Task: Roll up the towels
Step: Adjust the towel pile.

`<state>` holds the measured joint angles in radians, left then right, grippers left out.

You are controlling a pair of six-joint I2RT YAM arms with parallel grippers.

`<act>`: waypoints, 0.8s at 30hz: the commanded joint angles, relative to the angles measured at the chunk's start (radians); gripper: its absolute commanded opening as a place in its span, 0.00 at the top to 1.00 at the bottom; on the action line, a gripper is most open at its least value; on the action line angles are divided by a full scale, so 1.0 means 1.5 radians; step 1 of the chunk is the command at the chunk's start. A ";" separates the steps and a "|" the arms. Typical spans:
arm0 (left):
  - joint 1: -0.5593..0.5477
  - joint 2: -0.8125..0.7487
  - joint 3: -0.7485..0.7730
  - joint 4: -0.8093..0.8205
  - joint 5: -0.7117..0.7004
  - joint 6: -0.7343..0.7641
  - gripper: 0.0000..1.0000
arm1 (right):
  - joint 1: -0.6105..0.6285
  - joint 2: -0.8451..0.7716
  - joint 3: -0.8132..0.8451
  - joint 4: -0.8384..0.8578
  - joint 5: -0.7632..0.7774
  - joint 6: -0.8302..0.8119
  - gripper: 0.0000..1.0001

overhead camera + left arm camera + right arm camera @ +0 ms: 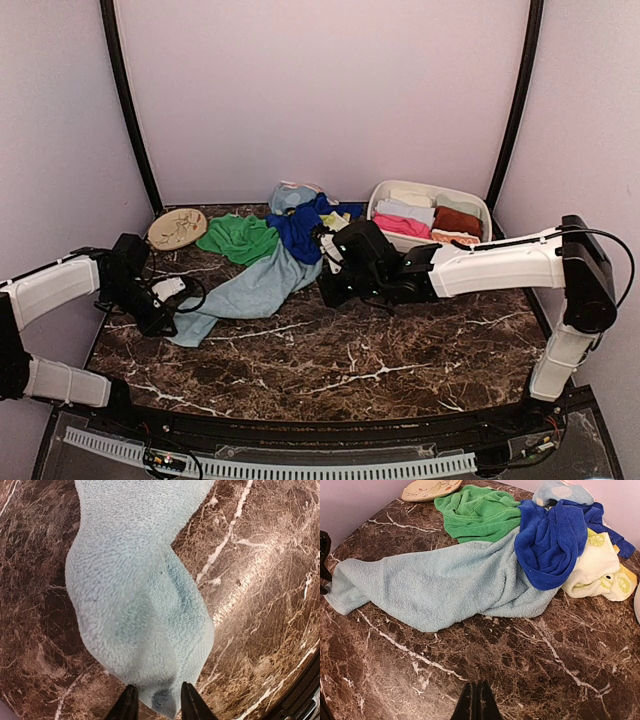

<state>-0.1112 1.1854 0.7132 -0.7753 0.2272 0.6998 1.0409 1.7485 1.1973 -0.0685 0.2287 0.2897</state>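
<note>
Left fingers (128, 706) at the bottom edge of the left wrist view, part open, with the narrow end of the light blue towel (135, 605) between them. Above that, running up through the middle of the frame with one twist along the way, and lying on the dark marble worktop (260, 580).

In the top view, laid out as a long diagonal strip from centre left toward the middle of the frame. Far end tucked under the royal blue towel (298, 232), bunched in a heap at upper centre. Just left of that heap, loosely crumpled and touching both: green towel (238, 238). At the right of the heap in the right wrist view, partly under the royal blue one: yellow-green patterned towel (595, 565), printed with lemon slices. Behind them, at the top edge of that view, a crumpled pale blue towel (555, 491).

Right fingers (468, 705) at bottom centre of the right wrist view, pressed together with nothing between them. Held over bare marble, well apart from the towels filling the upper half of the frame.

White oval basin (480, 205) at upper right of centre in the top view, holding rolls packed side by side: white roll (410, 206), pink roll (400, 226), rust roll (457, 220). Tan round disc (177, 228) at upper left, just beside the green towel.
</note>
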 commanded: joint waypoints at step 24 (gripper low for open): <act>0.001 -0.008 0.012 -0.063 -0.011 0.014 0.69 | 0.005 -0.011 0.006 0.024 -0.006 -0.004 1.00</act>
<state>-0.1112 1.1645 0.7166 -0.8280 0.1822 0.7128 1.0409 1.7485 1.1988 -0.0677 0.2138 0.2890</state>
